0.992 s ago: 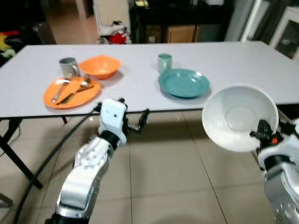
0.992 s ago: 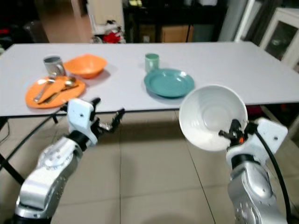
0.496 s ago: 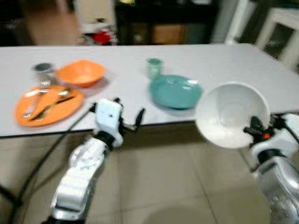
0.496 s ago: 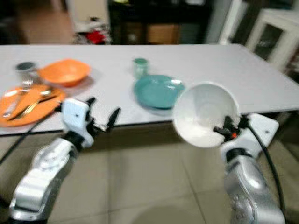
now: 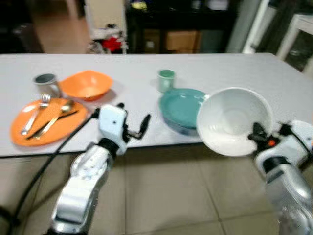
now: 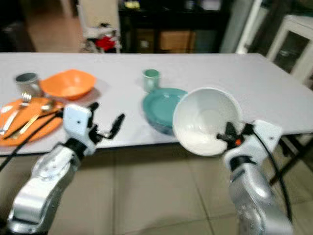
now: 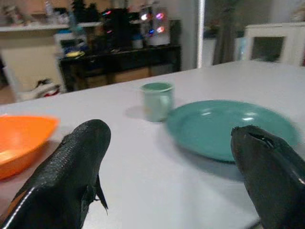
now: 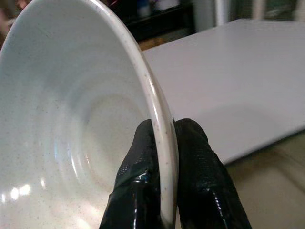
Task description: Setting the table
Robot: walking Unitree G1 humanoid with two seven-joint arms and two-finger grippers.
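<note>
A beige tiled floor (image 5: 161,196) lies below, with dark shelving (image 5: 181,24) and a white cabinet (image 6: 293,44) behind.

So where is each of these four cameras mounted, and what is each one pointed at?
Left eye and right eye views: on the head, looking down at the table; both silver arms show.
Left wrist view: on the left arm, looking between the open left pincer at the teal plate and green cup.
Right wrist view: on the right arm; right pincer pinches the white bowl.
All share the table.
</note>
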